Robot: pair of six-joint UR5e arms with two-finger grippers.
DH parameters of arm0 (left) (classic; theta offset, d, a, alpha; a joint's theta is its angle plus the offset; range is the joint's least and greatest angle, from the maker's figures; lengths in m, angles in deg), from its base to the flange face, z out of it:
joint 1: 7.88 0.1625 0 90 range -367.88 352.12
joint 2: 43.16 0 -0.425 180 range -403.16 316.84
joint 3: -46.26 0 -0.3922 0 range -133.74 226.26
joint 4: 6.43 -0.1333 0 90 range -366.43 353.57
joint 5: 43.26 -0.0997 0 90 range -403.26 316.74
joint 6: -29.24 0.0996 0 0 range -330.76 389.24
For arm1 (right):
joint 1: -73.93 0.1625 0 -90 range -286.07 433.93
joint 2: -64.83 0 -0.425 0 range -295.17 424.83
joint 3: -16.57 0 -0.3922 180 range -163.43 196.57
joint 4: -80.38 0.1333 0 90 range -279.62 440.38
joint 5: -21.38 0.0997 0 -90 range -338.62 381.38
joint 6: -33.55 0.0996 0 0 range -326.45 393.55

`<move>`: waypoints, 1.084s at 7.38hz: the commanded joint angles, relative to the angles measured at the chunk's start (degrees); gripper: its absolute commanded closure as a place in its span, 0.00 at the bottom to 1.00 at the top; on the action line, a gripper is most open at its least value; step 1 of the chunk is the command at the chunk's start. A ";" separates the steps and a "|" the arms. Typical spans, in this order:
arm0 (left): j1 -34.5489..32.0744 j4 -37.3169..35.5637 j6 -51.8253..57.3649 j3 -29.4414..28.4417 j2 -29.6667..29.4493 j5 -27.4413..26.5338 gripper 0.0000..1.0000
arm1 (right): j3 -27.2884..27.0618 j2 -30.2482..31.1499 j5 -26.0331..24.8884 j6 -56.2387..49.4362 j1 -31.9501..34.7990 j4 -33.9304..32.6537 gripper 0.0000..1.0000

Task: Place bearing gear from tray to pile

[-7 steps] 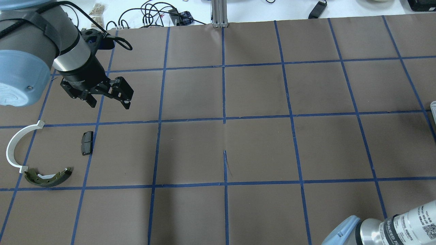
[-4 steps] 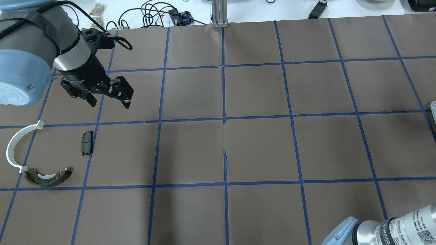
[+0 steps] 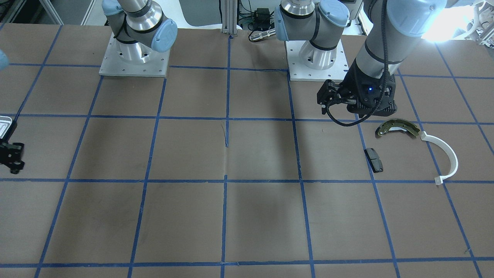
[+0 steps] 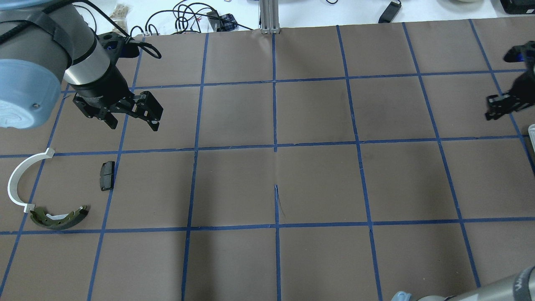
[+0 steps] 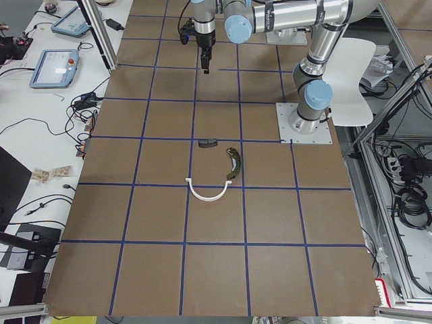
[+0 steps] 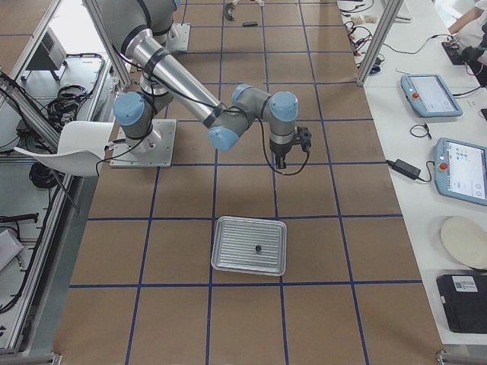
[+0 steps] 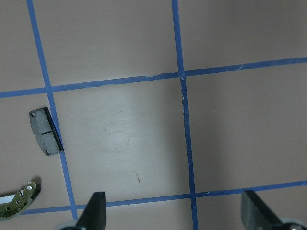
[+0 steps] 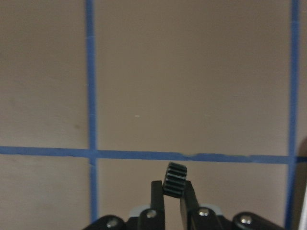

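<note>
My right gripper [image 8: 172,188] is shut on a small black toothed bearing gear [image 8: 175,178] and holds it above the brown table. In the overhead view the right gripper [image 4: 501,105] is at the far right, just beyond the silvery tray's corner [image 4: 531,130]. The whole tray [image 6: 228,262] shows in the exterior right view. The pile lies at the far left: an olive-brass shoe [image 4: 58,219], a white arc [image 4: 16,177] and a black pad [image 4: 106,176]. My left gripper [image 4: 133,122] is open and empty, above the table beyond the pad [image 7: 45,130].
A small dark part [image 6: 259,249] lies in the tray. Two grey base plates [image 3: 134,65] stand at the robot's edge of the table. Cables [image 4: 184,16] and an aluminium post [image 4: 269,16] are at the far edge. Blue tape lines grid the brown table.
My right gripper has come into the overhead view at the right edge, and the right arm's wrist has slid out at the lower right. The left gripper has barely moved.
</note>
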 commanded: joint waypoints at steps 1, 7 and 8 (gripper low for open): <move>0.01 -0.10 0.07 -0.14 0.22 0.02 0.00 | 0.32 0.23 0.10 21.53 18.57 1.46 1.00; -0.08 -5.20 -0.20 1.08 -0.48 -0.15 0.00 | -0.11 -7.57 0.36 63.13 54.58 -11.79 0.88; -0.08 -5.03 -1.07 1.09 -0.31 0.20 0.00 | -0.03 -9.15 0.18 64.27 54.51 -11.64 0.44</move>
